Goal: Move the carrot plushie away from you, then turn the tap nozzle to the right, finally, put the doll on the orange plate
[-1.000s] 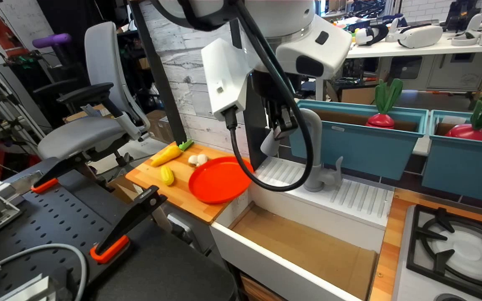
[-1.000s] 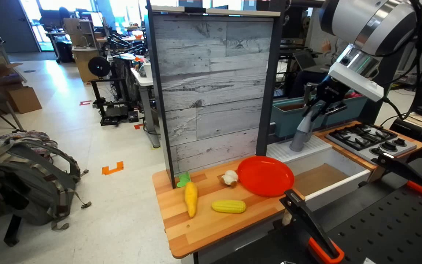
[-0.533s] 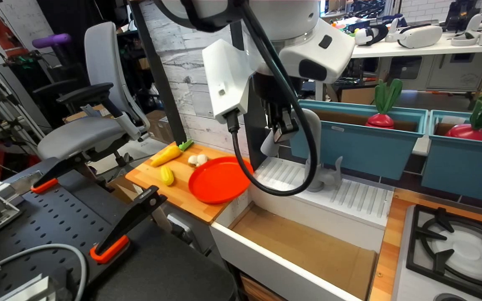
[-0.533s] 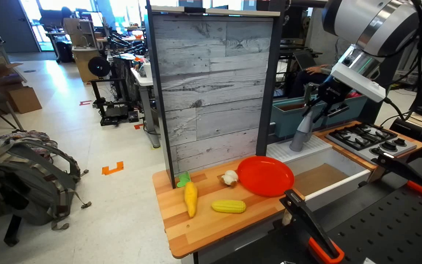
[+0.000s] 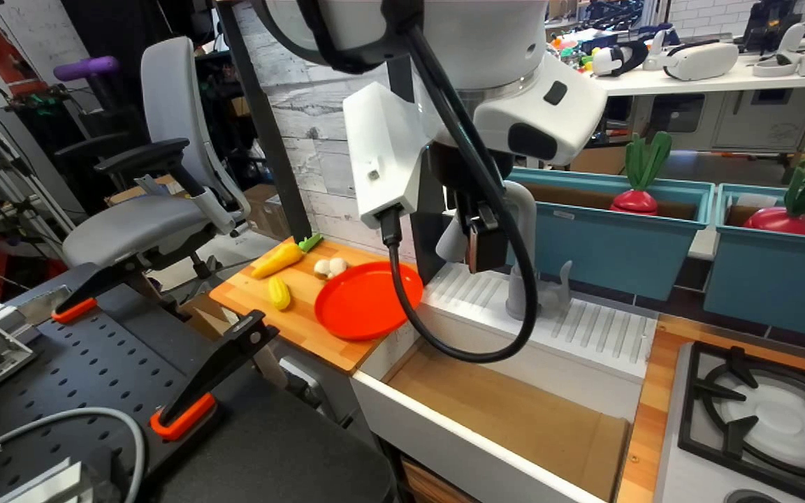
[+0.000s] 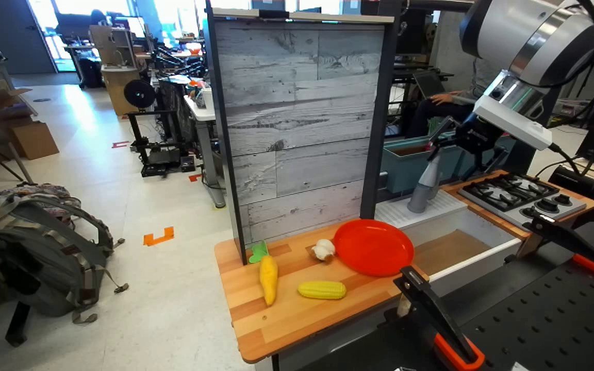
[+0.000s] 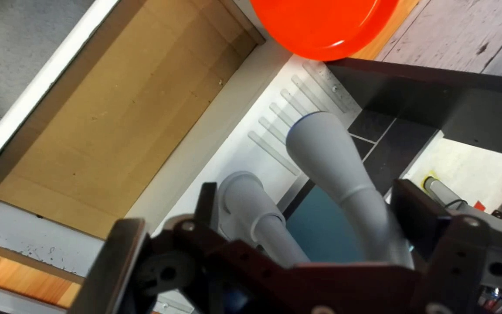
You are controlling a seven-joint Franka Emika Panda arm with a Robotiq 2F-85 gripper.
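While the jaws are spread wide low in the wrist view, a matte-grey gooseneck faucet is seen between them.

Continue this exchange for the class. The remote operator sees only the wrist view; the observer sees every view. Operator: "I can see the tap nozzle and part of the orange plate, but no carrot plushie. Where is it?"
Observer: In both exterior views, the carrot plushie lies on the wooden board, farther from the sink than the orange plate is.
Operator: Which other toys share that board?
Observer: A yellow corn cob and a small white-and-brown toy.
Operator: And what is in the teal planter past the tap nozzle?
Observer: In an exterior view, a green-topped red toy vegetable sits in it.
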